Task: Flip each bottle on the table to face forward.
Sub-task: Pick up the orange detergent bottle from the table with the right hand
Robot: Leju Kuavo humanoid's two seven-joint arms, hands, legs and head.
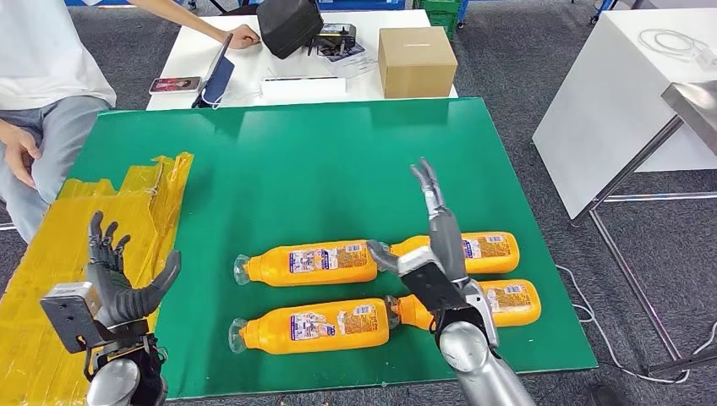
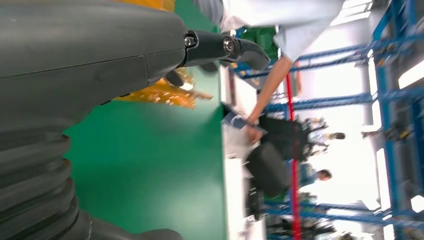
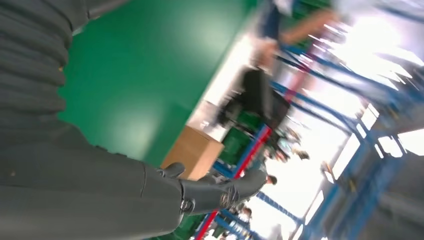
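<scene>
Several orange bottles lie on their sides on the green mat (image 1: 338, 161), printed labels up. Far left bottle (image 1: 309, 263) and near left bottle (image 1: 311, 327) have their caps pointing left. Far right bottle (image 1: 482, 250) and near right bottle (image 1: 507, 303) are partly hidden by my right arm. My right hand (image 1: 431, 245) hovers above the right pair, fingers stretched forward and apart, holding nothing. My left hand (image 1: 118, 283) is raised over the yellow sheet (image 1: 51, 288) at the mat's left, fingers spread and empty. The wrist views show each hand's thumb (image 2: 225, 47) (image 3: 220, 192) with nothing held.
A white table (image 1: 279, 51) behind the mat carries a cardboard box (image 1: 416, 61), a black bag (image 1: 289, 25), a phone (image 1: 174, 85) and papers. A person (image 1: 42, 76) sits at the far left, one arm on that table. Another white table (image 1: 626, 93) stands at right.
</scene>
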